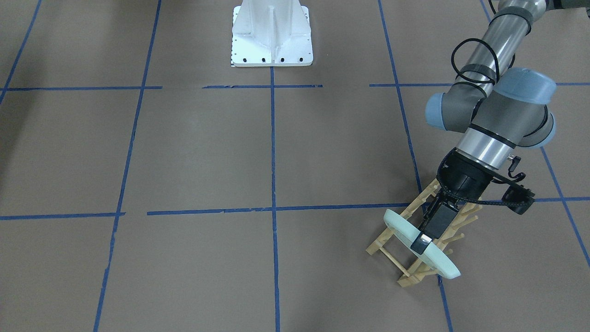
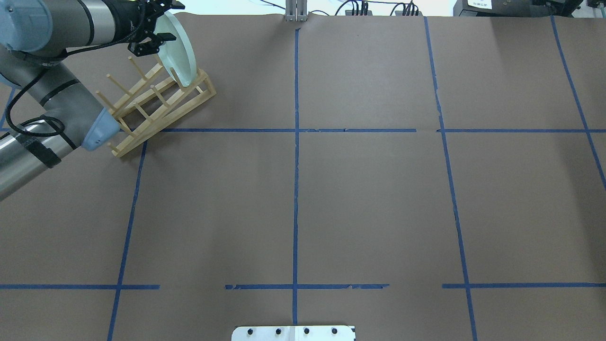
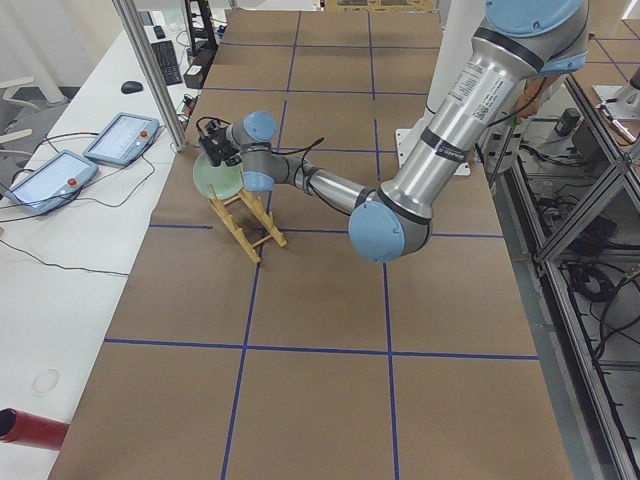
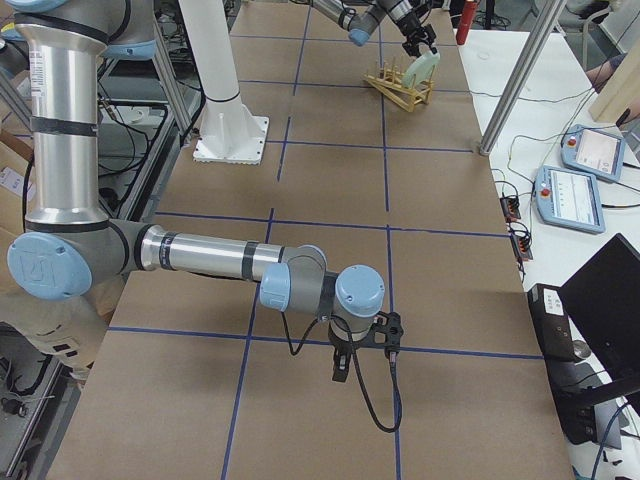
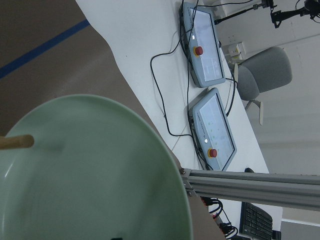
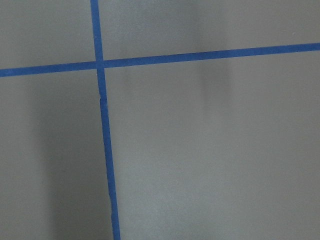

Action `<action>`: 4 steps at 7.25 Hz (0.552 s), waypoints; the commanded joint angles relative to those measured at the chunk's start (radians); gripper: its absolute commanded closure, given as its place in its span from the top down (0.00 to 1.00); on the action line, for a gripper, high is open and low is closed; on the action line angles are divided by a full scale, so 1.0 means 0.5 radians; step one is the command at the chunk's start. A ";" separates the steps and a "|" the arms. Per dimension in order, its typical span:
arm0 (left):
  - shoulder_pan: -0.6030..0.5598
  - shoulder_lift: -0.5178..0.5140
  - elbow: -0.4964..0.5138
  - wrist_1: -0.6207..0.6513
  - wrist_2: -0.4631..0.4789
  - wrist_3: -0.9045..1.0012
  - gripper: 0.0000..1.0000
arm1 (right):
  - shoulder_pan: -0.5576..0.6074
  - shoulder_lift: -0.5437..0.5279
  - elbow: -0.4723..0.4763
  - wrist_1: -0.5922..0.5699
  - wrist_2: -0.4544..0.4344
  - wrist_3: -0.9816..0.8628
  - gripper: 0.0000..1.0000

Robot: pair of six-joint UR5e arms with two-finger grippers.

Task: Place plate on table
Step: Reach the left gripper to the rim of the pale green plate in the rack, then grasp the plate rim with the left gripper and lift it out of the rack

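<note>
The pale mint-green plate [image 1: 401, 230] stands on edge between the pegs at the far end of the light wooden rack [image 2: 156, 106], tilted. My left gripper [image 1: 421, 240] reaches down over the plate's [image 2: 182, 52] top rim, one finger on each face, just starting to close on it. The left wrist view shows the plate [image 5: 90, 175] at the lower left, with one peg tip at its left. The brown table [image 1: 207, 152] has blue tape lines. My right gripper [image 4: 340, 368] hangs low over the table far from the rack; I cannot tell whether it is open or shut. Its wrist view shows only table [image 6: 200, 150].
The rack sits near the table's far left corner as seen from overhead. Beyond that edge is a white bench with two teach pendants [image 5: 205, 45] and cables. The white robot base [image 1: 272, 41] stands at the near middle edge. An aluminium post [image 3: 155, 80] rises close to the rack.
</note>
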 commanded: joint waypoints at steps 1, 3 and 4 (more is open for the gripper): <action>-0.001 -0.008 -0.007 0.003 -0.001 0.021 0.00 | 0.000 0.000 0.001 -0.001 0.000 0.000 1.00; -0.040 -0.014 -0.086 0.030 -0.004 0.019 0.00 | 0.000 0.000 -0.002 -0.001 0.000 0.000 1.00; -0.117 -0.014 -0.257 0.152 -0.025 0.019 0.00 | 0.000 0.000 -0.002 -0.001 0.000 0.000 1.00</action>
